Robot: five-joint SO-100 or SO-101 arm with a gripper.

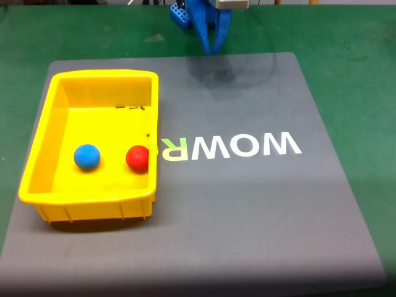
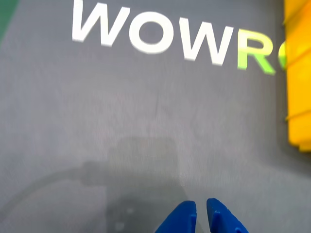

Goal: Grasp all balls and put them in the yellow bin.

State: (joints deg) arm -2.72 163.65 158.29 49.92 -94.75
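Observation:
The yellow bin (image 1: 38, 151) lies on the left of the grey mat in the fixed view. Inside it rest the blue ball (image 1: 87, 156) and the red ball (image 1: 137, 158), side by side on its floor. My blue gripper (image 1: 212, 49) hangs at the top centre above the mat's far edge, well away from the bin. Its fingers nearly touch and hold nothing. In the wrist view the gripper (image 2: 201, 208) tips enter from the bottom edge, close together over bare mat, with the bin (image 2: 299, 73) wall at the right edge.
A grey mat (image 1: 247, 216) printed with white and green letters (image 1: 232, 146) covers most of the green table (image 1: 346, 37). The letters (image 2: 160, 36) also cross the top of the wrist view. A blue base part (image 1: 179, 15) sits behind the gripper.

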